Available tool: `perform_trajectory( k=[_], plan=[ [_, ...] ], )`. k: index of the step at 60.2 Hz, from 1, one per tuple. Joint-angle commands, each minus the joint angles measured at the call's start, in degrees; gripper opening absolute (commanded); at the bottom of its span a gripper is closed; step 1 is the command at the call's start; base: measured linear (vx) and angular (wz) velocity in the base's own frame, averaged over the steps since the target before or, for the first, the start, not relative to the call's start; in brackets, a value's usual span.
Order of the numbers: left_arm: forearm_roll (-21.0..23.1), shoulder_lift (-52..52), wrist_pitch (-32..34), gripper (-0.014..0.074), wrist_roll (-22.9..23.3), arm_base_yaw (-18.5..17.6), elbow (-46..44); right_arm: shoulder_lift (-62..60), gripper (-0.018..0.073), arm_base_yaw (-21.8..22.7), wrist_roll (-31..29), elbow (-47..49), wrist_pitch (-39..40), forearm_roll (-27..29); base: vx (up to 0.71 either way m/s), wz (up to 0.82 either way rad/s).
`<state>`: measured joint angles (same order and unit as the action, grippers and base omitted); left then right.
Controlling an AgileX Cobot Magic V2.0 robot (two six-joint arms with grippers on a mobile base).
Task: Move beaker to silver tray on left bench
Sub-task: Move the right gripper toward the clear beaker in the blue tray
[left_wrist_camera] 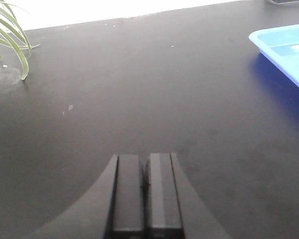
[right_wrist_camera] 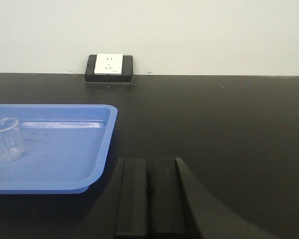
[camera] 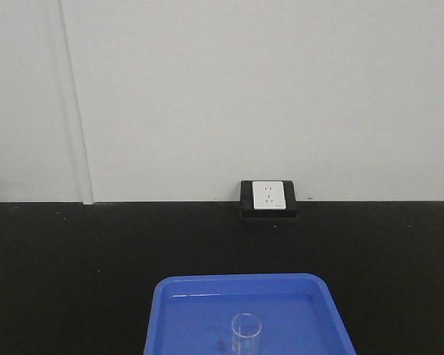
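Standing up inside the blue tray (camera: 179,314) on the black tabletop (camera: 74,274) is the little clear beaker (camera: 246,333), with the right claw (right_wrist_camera: 148,165) pressed together beside the tray and the left claw (left_wrist_camera: 145,162) pressed together too, both empty.

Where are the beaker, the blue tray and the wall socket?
beaker (camera: 246,334), exterior front view, middle of its glass wall.
blue tray (camera: 237,279), exterior front view, far rim.
wall socket (camera: 268,194), exterior front view, white faceplate.
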<state>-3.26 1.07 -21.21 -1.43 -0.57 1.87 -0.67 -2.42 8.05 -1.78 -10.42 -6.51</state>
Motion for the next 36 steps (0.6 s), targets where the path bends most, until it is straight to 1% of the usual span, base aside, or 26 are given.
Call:
perform_trajectory(
  k=[1,18,22,27,29,32,36],
  plan=[
    [0.2,0.4,4.3,0.0001,0.1,-0.3,1.1,-0.6,-0.0011,0.1,-0.3,-0.3,4.6,-0.4,0.00,0.00],
    [0.2,0.4,4.3,0.0001,0.1,-0.3,1.1,-0.6,-0.0011,0.1,-0.3,-0.3,6.0,-0.4,0.00,0.00],
    [0.2,0.4,4.3,0.0001,0.1,-0.3,1.1,-0.6,-0.0011,0.1,-0.3,-0.1,11.4,-0.4,0.00,0.00],
    [0.2,0.4,4.3,0.0001,0.1,-0.3,1.1,-0.6,-0.0011,0.1,-0.3,1.4,21.9,-0.4,0.00,0.00],
    [0.2,0.4,4.3,0.0001,0.1,-0.3,1.1,-0.5,-0.0011,0.1,-0.5,2.6,25.1,-0.4,0.00,0.00],
    [0.2,0.4,4.3,0.0001,0.1,-0.3,1.1,0.5,-0.0011,0.1,-0.5,5.2,26.2,-0.4,0.00,0.00],
    [0.2,0.4,4.3,0.0001,0.1,-0.3,1.1,4.2,-0.0011,0.1,-1.1,11.0,25.0,-0.7,0.00,0.01]
  ],
)
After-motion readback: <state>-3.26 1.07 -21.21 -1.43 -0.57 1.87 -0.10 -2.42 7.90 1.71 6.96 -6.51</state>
